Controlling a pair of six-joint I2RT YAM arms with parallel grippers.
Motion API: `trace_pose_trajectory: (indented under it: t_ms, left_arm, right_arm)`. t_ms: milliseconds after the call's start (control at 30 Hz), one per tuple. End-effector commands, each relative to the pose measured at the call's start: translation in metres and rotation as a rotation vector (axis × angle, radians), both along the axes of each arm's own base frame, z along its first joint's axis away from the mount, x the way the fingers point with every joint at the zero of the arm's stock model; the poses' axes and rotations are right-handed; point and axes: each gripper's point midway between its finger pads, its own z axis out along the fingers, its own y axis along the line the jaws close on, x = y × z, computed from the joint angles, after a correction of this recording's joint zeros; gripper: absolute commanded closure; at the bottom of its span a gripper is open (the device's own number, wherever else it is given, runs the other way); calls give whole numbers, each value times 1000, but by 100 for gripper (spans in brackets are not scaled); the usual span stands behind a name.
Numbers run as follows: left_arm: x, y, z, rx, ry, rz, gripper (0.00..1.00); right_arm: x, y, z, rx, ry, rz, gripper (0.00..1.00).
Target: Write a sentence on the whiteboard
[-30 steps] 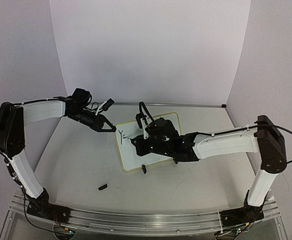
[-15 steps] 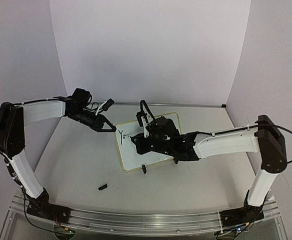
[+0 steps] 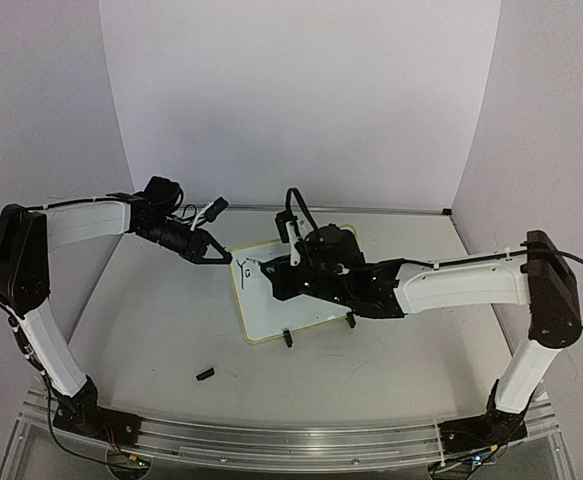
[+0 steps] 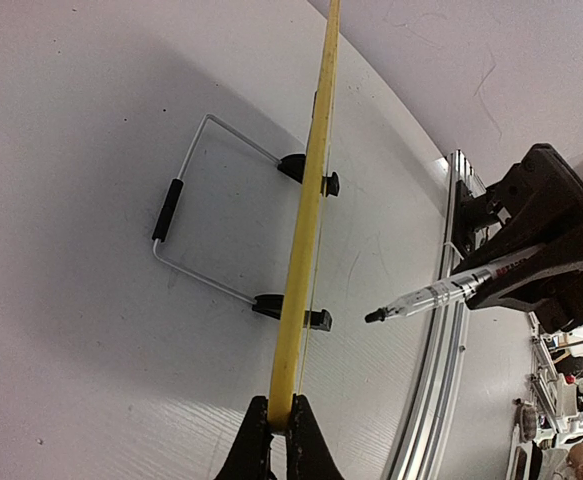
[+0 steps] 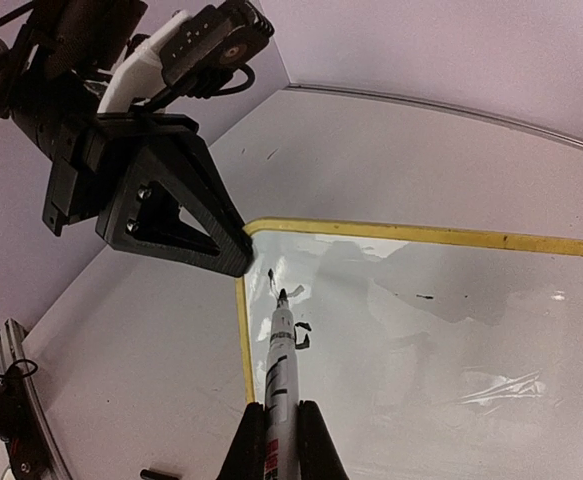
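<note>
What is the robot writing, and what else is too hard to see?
- Top view: the letters on the whiteboard are too small to read; the right arm covers much of it.
- Left wrist view: the whiteboard is edge-on, hiding its writing side.
- Right wrist view: the marker covers some marks.
- Top view: a small black piece, too tiny to name.

The left gripper [image 3: 225,258] and the right gripper's [image 5: 282,430] marker [image 5: 280,355] are crowding the whiteboard's [image 3: 263,312] far-left corner; a small black piece [image 3: 205,374], perhaps a cap, is lying in front.
</note>
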Motion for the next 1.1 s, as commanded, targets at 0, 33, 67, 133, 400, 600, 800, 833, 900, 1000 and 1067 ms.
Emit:
trace_pose_trajectory:
  t_ms: [0,33,67,133,400,600,800,833,900,1000,1067]
  left_arm:
    - [5,-4,8,5,-52,-20,100]
    - [5,-5,8,5,-53,-21,100]
    - [5,-5,8,5,-54,-21,100]
    - [5,-4,9,5,-55,-20,100]
    - [5,-4,8,5,-55,-20,100]
    - [6,-4,7,7,-53,-20,100]
    - [5,-4,8,7,-53,-20,100]
    - [5,-4,8,7,-53,-20,100]
    - [6,-4,8,7,-55,-20,100]
    - [6,-4,8,7,-55,-20,100]
    - [5,-4,8,7,-54,-20,100]
  right_arm:
    - [6,2,15,34,-23,-17,100]
    - [7,2,13,30,-19,-20,100]
    - [8,2,11,26,-16,-23,100]
    - [10,1,8,20,-12,-32,100]
    - [12,1,-3,-2,7,-39,100]
    - [14,-1,-12,-18,19,-51,100]
    - [16,-2,-18,-34,28,-59,100]
    - [15,-2,-19,-36,30,-59,100]
    - [15,-3,-22,-42,35,-58,100]
    - [13,-5,-28,-54,45,-57,100]
    - [12,-7,-30,-58,51,-57,100]
